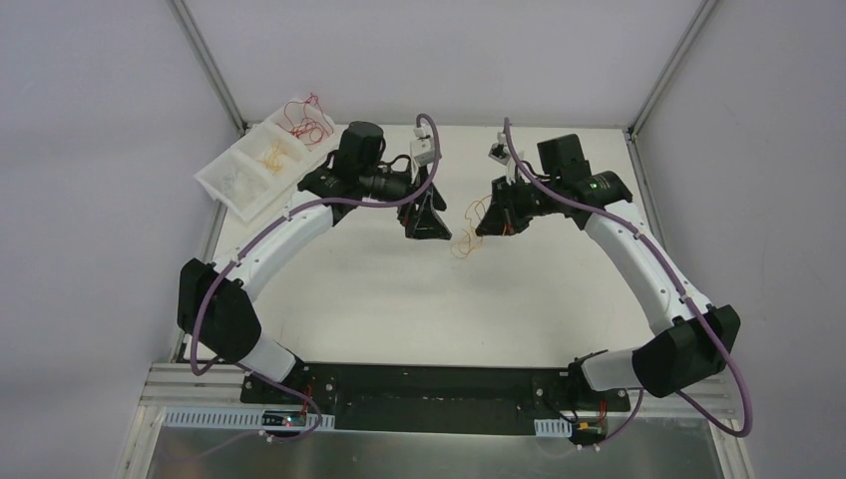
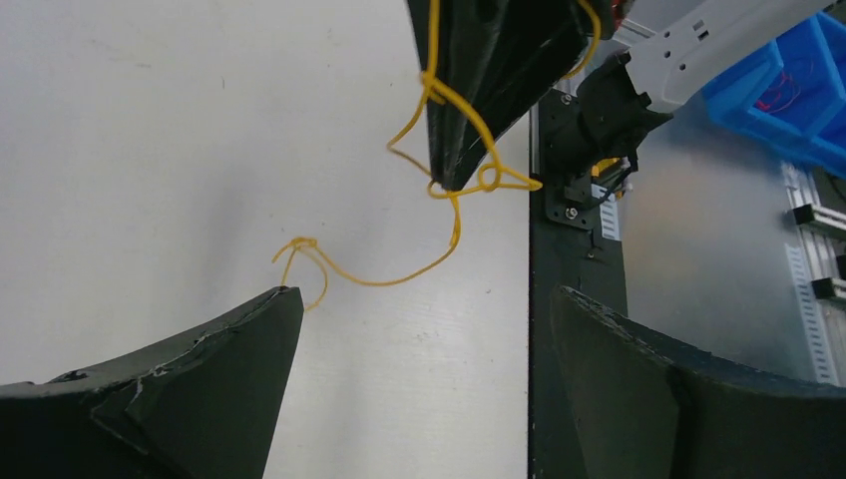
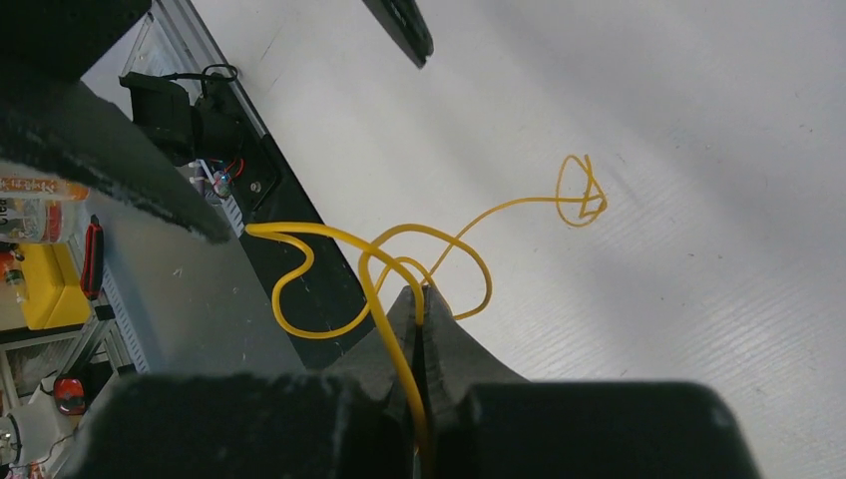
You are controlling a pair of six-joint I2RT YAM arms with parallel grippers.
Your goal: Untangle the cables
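Firmly pinched: one yellow strand hangs from the right gripper while the left waits wide

Nearest the work is a single yellow strand (image 3: pixel 519 203), snarled into two or three loose loops close by the tip of the right gripper (image 3: pixel 424 299). That gripper's jaws are closed tight on it, and the wire runs straight down through the pinch. From there the strand droops and trails off to a small curl at its free end, toward 2 o'clock in the right wrist view. Whether that curl touches the table (image 1: pixel 379 299) cannot be told.

Seen from above, the strand sits near the middle of the table, a little toward 12 o'clock. The right gripper is at its 2 o'clock and the left gripper (image 2: pixel 424 294) at its 10 o'clock, the left one near but apart from it.

The left gripper's jaws are spread as wide as they go and hold nothing. Its camera frames the loops between its two fingers (image 2: pixel 200 379). The arrangement reads as one arm anchoring and lifting the wire so the loops hang open. The other seems squared up to take a free part and draw it out. By that reading, the snarl is not yet undone.

Farther out, at 10 o'clock on the table, a white tray (image 1: pixel 214 180) holds red strands (image 1: pixel 307 122) in its far compartment. Its middle compartment holds yellowish strands (image 1: pixel 271 152), so it is probably where sorted wires go.
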